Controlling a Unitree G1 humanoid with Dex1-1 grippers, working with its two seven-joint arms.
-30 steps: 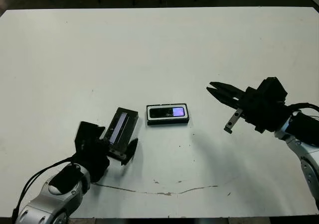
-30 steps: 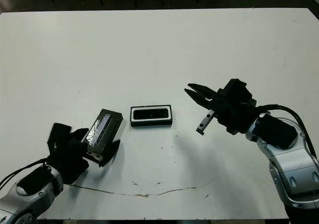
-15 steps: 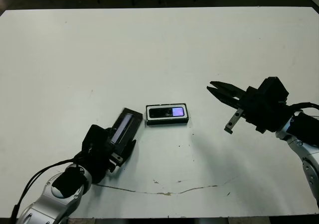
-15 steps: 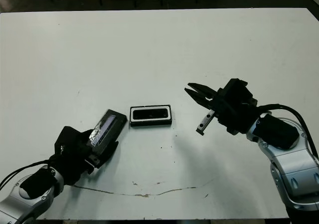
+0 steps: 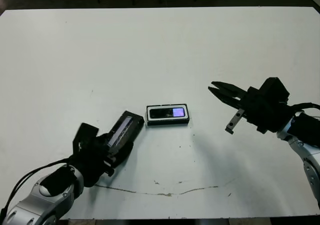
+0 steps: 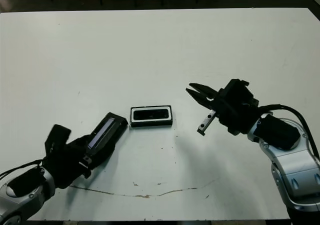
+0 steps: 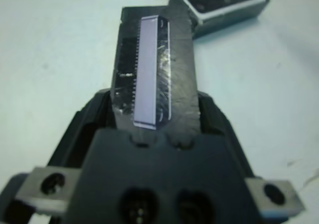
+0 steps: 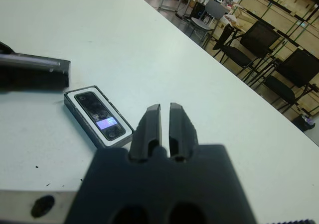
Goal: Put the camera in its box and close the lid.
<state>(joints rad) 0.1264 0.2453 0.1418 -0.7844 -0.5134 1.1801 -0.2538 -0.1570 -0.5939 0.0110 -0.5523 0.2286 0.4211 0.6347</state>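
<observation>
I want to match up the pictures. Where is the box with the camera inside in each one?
Left eye view: the box lies near the table's middle, camera inside.
Right eye view: same spot, just right of the lid.
Left wrist view: at the far corner, past the lid's tip.
Right wrist view: beside the right tool's fingers.
Shared landmark: the lid held by the left tool.

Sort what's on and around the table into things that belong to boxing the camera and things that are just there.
Part of the job:
- camera, already lying in the box
- box
- lid, held by the left gripper
- right gripper, holding nothing

Just there:
- table
- dark crack-like line on the table's near edge
- chairs beyond the table
</observation>
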